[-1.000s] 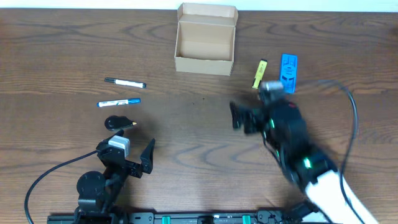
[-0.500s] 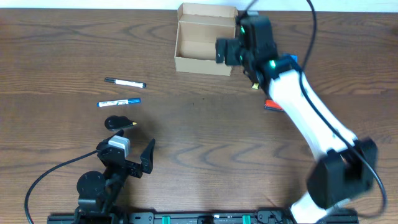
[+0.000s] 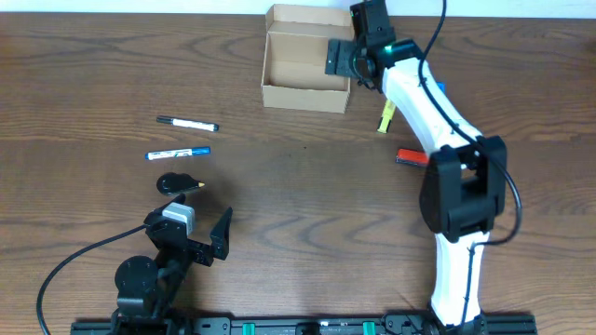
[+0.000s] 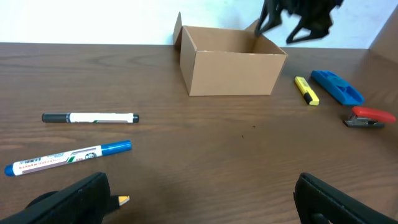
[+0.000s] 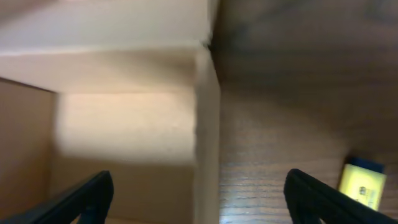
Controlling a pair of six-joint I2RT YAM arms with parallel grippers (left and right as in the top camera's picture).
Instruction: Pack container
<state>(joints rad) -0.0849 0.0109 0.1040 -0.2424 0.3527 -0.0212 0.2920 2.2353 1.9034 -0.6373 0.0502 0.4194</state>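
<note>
Over the right wall of the box [image 3: 305,97], at the far middle of the table [image 3: 307,205], the right gripper [image 3: 340,59] hangs with its fingers spread and nothing between them. Its wrist view shows 1 finger above the box floor and 1 above the wood outside, with the wall running between. The lid [image 3: 310,16] stands open along the far side.

Packing looks barely begun. The box floor that shows is bare, though the corner under the gripper is hidden. 6 loose things lie out on the table. Left of the box are a black-capped marker [image 3: 187,124], a blue marker [image 3: 178,153] and a black item [image 3: 177,184] with a yellow tip. Right of it are a highlighter [image 3: 386,113] near the box, a blue piece [image 4: 336,86] and a red piece [image 3: 411,157]. The left gripper [image 4: 199,208] is raised at the near left, spread wide and empty, with the black item close by its left finger.

Room is good, since the middle of the table is bare wood. The tight spot is the box rim, where a finger could catch the wall. The box also sits close to the far table edge.
</note>
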